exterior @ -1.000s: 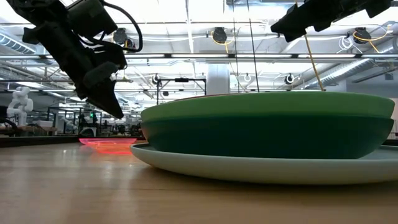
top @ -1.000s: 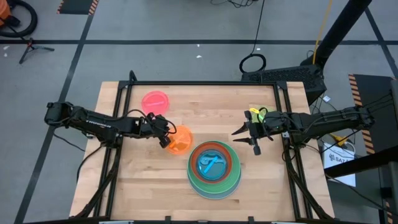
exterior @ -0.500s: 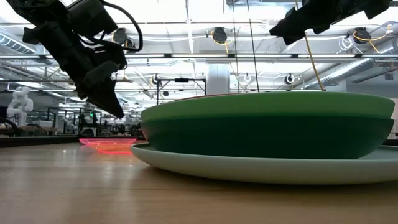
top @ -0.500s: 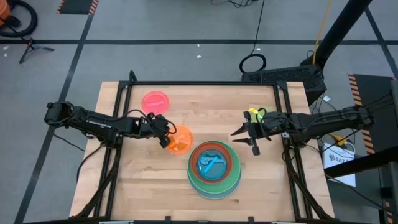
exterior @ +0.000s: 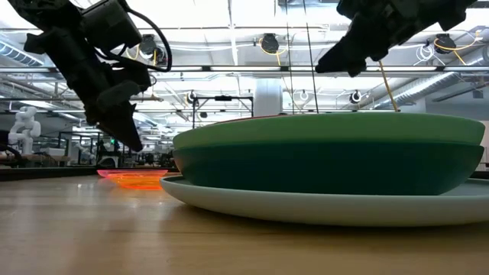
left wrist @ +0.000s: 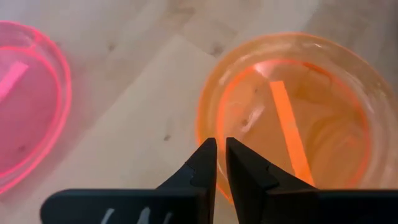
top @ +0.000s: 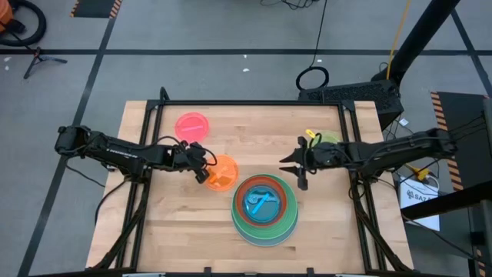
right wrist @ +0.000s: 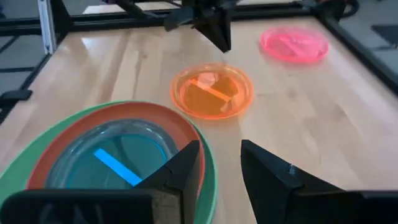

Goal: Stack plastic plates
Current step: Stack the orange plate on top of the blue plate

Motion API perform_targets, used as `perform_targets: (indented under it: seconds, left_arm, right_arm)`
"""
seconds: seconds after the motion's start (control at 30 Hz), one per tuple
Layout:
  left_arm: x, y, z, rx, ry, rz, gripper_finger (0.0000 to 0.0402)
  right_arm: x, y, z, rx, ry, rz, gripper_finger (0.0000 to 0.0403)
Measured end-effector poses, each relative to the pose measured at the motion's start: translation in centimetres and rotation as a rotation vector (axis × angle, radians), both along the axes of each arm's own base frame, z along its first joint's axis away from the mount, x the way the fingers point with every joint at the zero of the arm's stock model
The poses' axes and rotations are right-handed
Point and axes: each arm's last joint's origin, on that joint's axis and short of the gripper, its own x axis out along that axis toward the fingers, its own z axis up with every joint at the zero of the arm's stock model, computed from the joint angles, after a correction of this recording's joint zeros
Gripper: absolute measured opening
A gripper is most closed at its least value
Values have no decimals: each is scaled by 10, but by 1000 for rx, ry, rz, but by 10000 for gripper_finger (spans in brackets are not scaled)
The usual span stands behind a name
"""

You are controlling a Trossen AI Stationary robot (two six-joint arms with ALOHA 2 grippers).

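The stack (top: pixel 264 208) stands near the table's middle front: a light blue plate at the bottom, dark green and light green above it (exterior: pixel 328 153), then red-orange (right wrist: pixel 43 162), with a cyan plate (right wrist: pixel 118 155) on top. A small orange plate (top: pixel 223 173) rests flat to the stack's left. The pink plate (top: pixel 192 125) lies farther back. My left gripper (left wrist: pixel 217 155) hangs shut just above the orange plate's left rim (left wrist: pixel 202 124). My right gripper (right wrist: pixel 217 168) is open, raised over the table right of the stack. A lime plate (top: pixel 329 138) shows partly beside the right arm.
Bare wood lies along the near edge and on the left side of the table (top: pixel 154 223). A black frame rail (top: pixel 246 102) runs along the far edge, and more rails run down both sides. The two arms reach in from the left and right edges.
My right gripper has moved toward the table's left, closer to the stack, and has sunk a little while staying open. My left gripper has dropped slightly toward the orange plate. The plates have not moved.
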Motion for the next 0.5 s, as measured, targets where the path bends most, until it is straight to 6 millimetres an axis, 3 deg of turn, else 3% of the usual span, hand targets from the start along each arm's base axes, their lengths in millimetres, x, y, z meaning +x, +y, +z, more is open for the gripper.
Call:
perform_targets:
  seconds: [0.33,0.5]
  left_arm:
    - [3,-9,2,-18,-32,-57,132]
    - [3,-11,2,34,-40,-43,153]
  right_arm:
    - [9,1,-14,38,69,-20,109]
    - [8,1,-13,5,67,0,109]
